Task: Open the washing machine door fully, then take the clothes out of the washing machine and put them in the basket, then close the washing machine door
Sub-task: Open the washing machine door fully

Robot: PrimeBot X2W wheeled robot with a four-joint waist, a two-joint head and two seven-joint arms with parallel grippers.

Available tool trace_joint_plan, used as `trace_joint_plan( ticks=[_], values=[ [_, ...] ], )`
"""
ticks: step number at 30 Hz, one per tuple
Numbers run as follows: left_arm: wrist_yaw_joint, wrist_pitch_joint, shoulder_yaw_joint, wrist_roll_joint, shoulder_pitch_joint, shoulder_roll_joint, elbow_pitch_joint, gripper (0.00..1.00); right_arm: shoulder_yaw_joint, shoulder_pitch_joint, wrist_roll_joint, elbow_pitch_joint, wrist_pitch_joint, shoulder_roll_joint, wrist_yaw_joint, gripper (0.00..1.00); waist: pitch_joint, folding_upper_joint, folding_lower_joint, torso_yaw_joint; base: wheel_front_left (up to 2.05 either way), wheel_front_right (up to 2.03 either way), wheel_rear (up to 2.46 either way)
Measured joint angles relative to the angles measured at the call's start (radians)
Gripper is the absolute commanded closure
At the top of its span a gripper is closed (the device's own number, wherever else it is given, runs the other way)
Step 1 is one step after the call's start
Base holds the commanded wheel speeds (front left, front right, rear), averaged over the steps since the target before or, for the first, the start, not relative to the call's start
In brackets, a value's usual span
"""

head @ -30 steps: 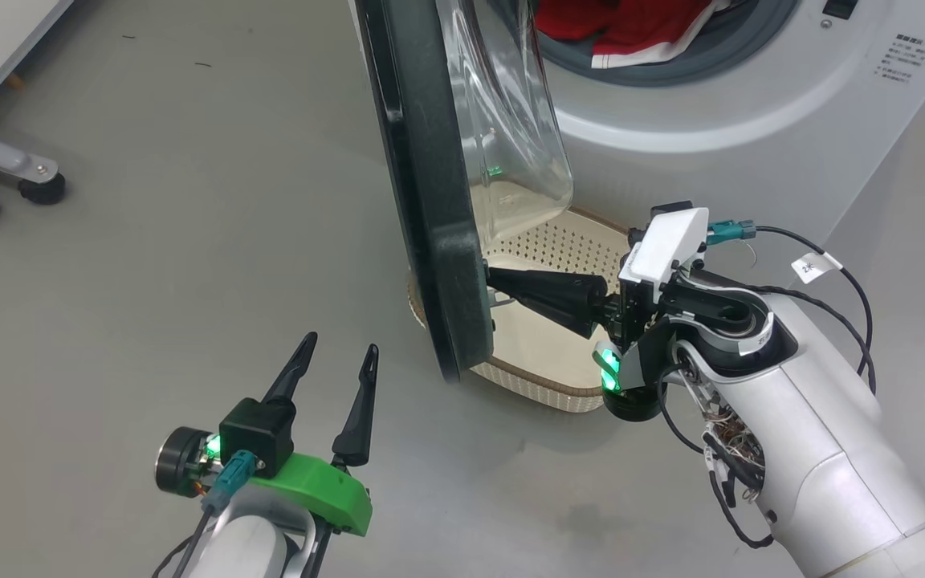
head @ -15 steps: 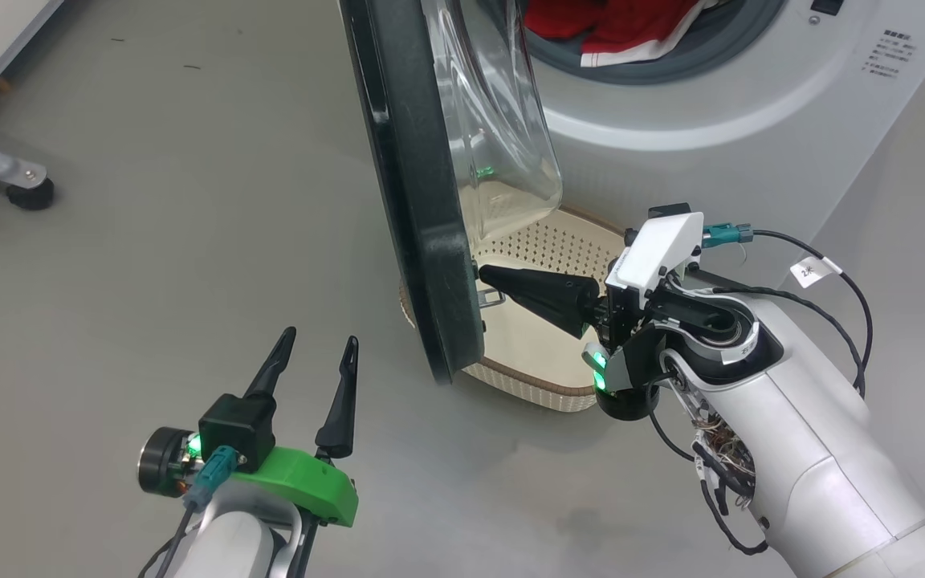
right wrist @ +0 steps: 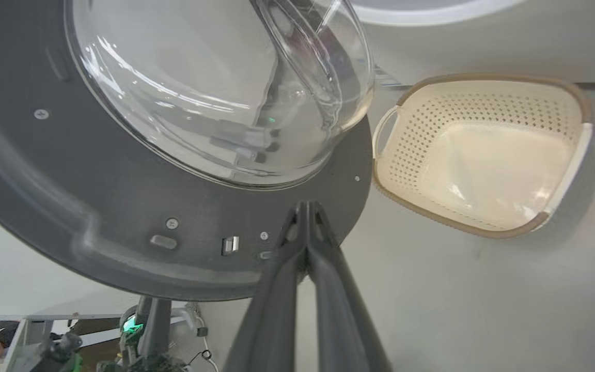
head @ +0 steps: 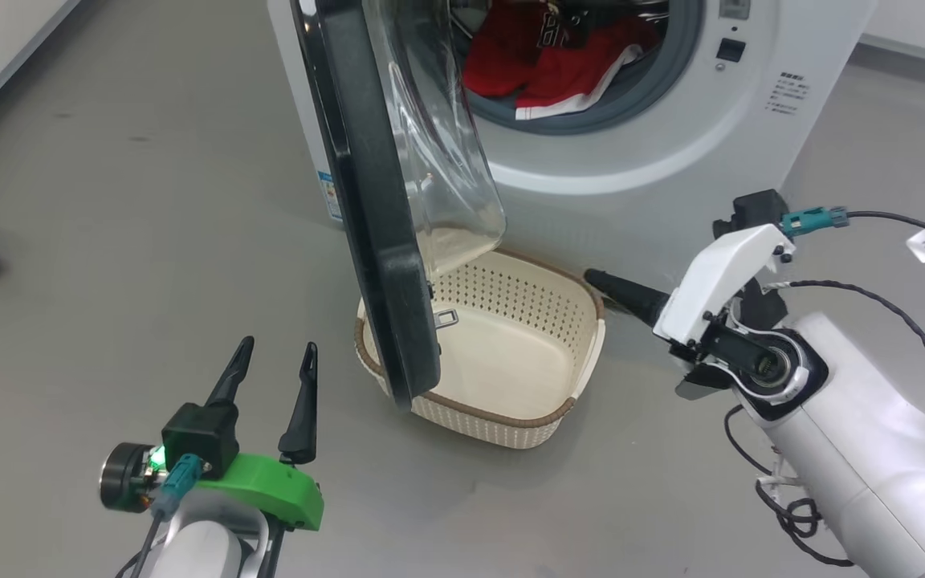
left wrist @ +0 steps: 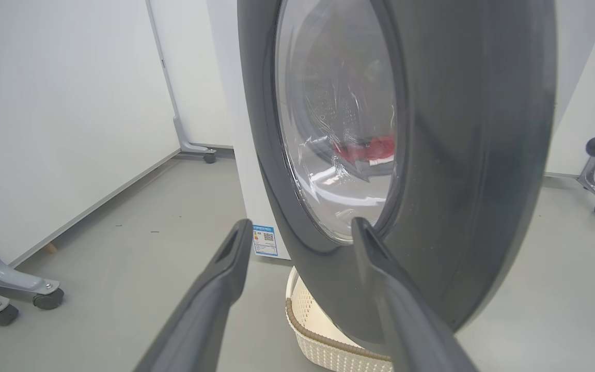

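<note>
Leaving the washing machine door (head: 370,217), closed right hand (head: 591,277)

Red clothes (head: 547,68), cream basket (head: 583,377)

A smooth grey floor (head: 133,193) runs up to a white wall (left wrist: 60,103). Grey frame legs (left wrist: 3,276) on black casters stand near that wall, another wheeled leg (left wrist: 593,188) well apart from them.

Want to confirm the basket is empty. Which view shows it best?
Right wrist view: the basket, whole rim and bare floor. In the head view the door hides its left end; left wrist catches a corner.
</note>
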Motion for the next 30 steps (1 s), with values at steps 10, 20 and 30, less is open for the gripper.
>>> trace_joint_plan(
  ticks=[10,20,30],
  values=[
    [0.0,0.0,0.066,-0.003,0.057,0.029,0.001,0.0,0.089,0.07,-0.349,-0.061,-0.261,-0.129,0.016,1.0,-0.069,0.0,0.0,-0.095,0.0,0.0,0.0],
    [-0.001,0.0,0.091,-0.007,0.078,0.028,-0.006,0.0,0.075,0.184,-0.568,-0.104,-0.567,-0.213,-0.018,1.0,-0.114,0.0001,0.0,-0.177,0.0,0.0,0.0],
    [-0.002,0.0,0.12,-0.007,0.106,0.027,-0.012,0.0,0.027,0.339,-0.653,-0.137,-0.738,-0.227,-0.133,1.0,-0.134,0.0,0.0,-0.205,0.0,0.0,0.0]
  ],
)
